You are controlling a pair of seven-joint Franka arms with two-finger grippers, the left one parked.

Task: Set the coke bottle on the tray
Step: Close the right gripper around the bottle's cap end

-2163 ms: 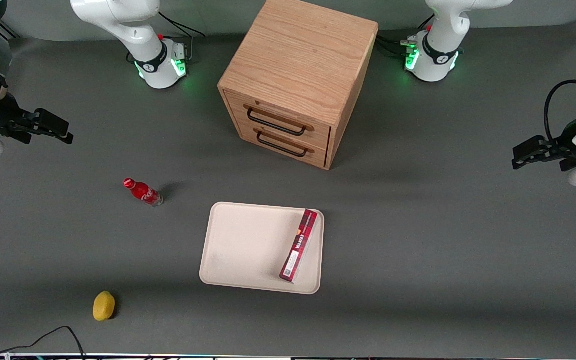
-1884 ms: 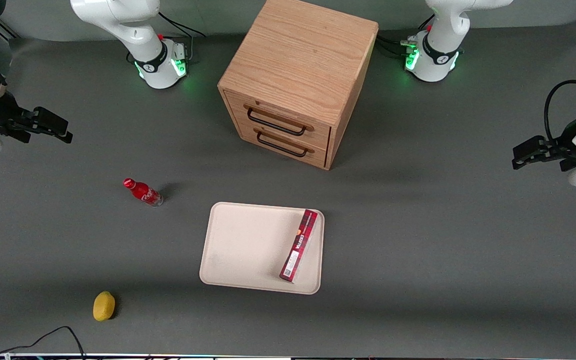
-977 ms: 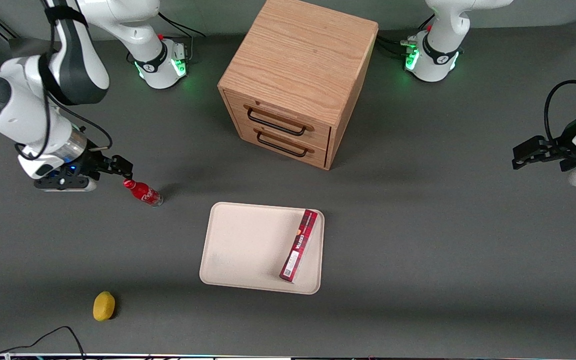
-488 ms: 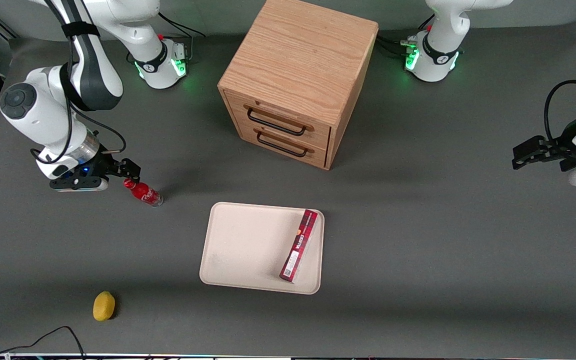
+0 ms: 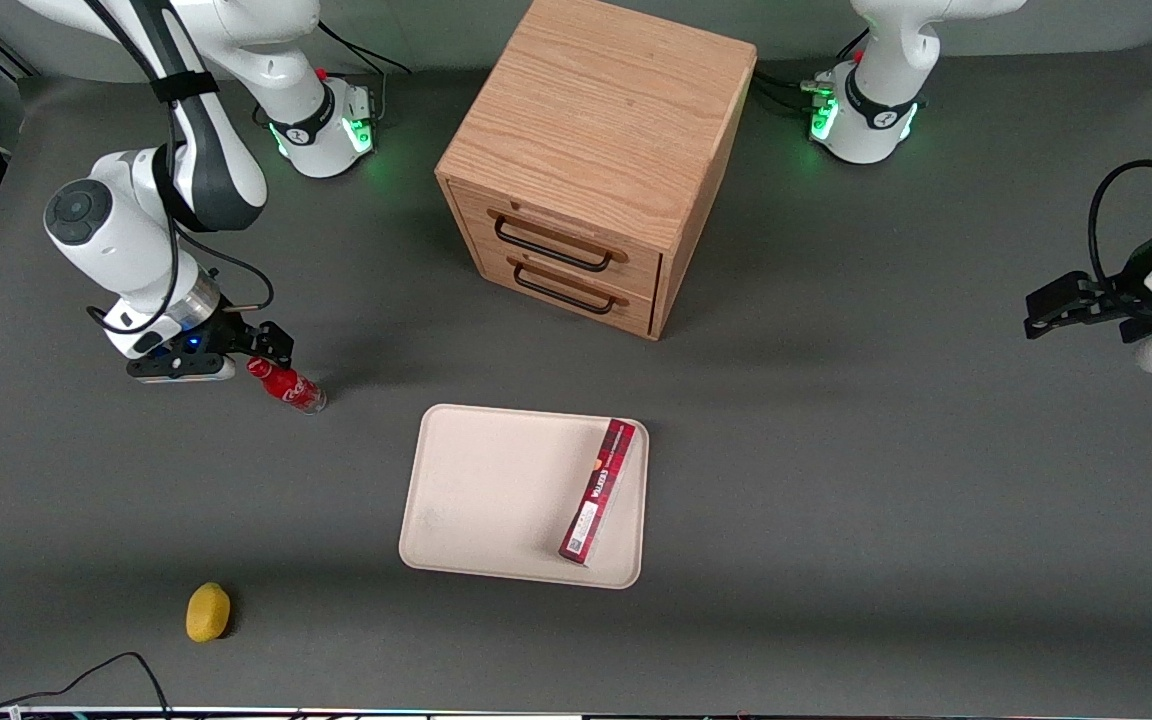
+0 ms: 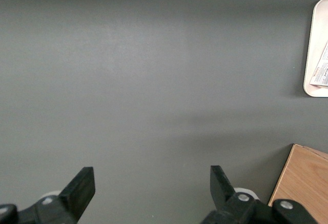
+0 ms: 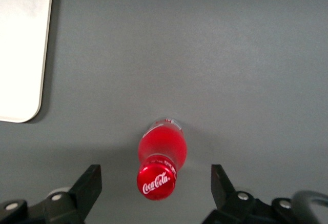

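**Grasp step: gripper at bottle**

While the cream-white rectangular tray (image 5: pixel 496 500) waits nearer the camera, the small red coke bottle (image 5: pixel 286 384) stands on the table. Spread wide around its cap, the gripper (image 7: pixel 155 183) is starting to clamp.

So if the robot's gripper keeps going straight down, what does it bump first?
Probably the coke bottle: its red cap sits between the open gripper fingers, though the gap in height is unclear.

Wooden two-drawer cabinet (image 5: pixel 591 165), both drawers shut, black handles. Long red box (image 5: pixel 597 491) lies flat near the table's middle. Yellow lemon-like object (image 5: pixel 207 611) and black cable (image 5: pixel 86 677) nearest the front camera, working arm's end.
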